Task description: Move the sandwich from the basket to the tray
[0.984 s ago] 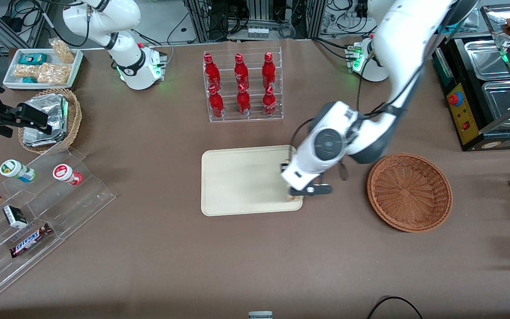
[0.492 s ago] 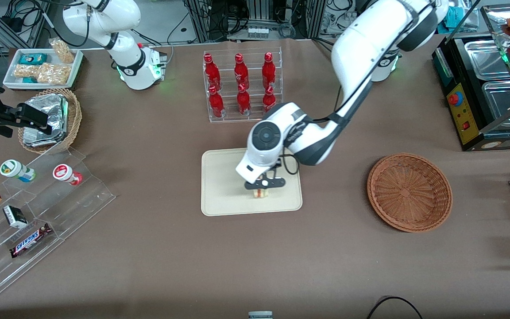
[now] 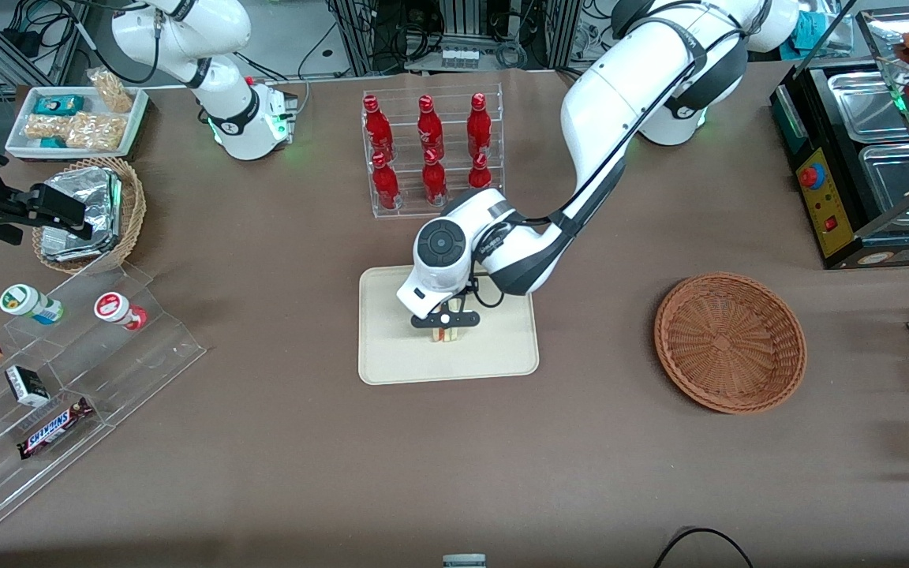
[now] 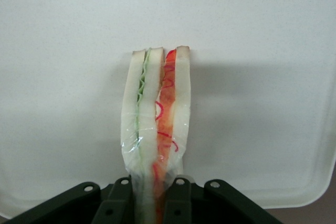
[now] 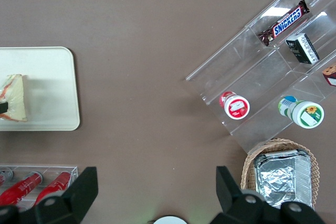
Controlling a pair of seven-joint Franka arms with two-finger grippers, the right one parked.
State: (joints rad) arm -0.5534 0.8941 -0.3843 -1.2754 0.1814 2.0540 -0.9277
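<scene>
My left gripper [image 3: 444, 325] hangs over the middle of the cream-beige tray [image 3: 391, 355], shut on the clear-wrapped sandwich [image 3: 445, 335]. In the left wrist view the sandwich [image 4: 155, 129] stands on edge between the dark fingers [image 4: 178, 200], white bread with green and orange-red filling, and the tray [image 4: 262, 51] fills the background just beneath it. The right wrist view catches the sandwich [image 5: 14, 98] at the left edge of the picture. The reddish-brown wicker basket [image 3: 729, 341] sits with nothing in it toward the working arm's end of the table.
A clear rack of red bottles [image 3: 431, 154] stands farther from the front camera than the tray. A tan basket of foil packets [image 3: 90, 213], a white snack tray [image 3: 76, 120] and an acrylic stepped shelf with snacks [image 3: 60, 371] lie toward the parked arm's end.
The left arm carried the sandwich from the tray's edge nearest the basket to above the tray's middle, with the gripper staying shut on it.
</scene>
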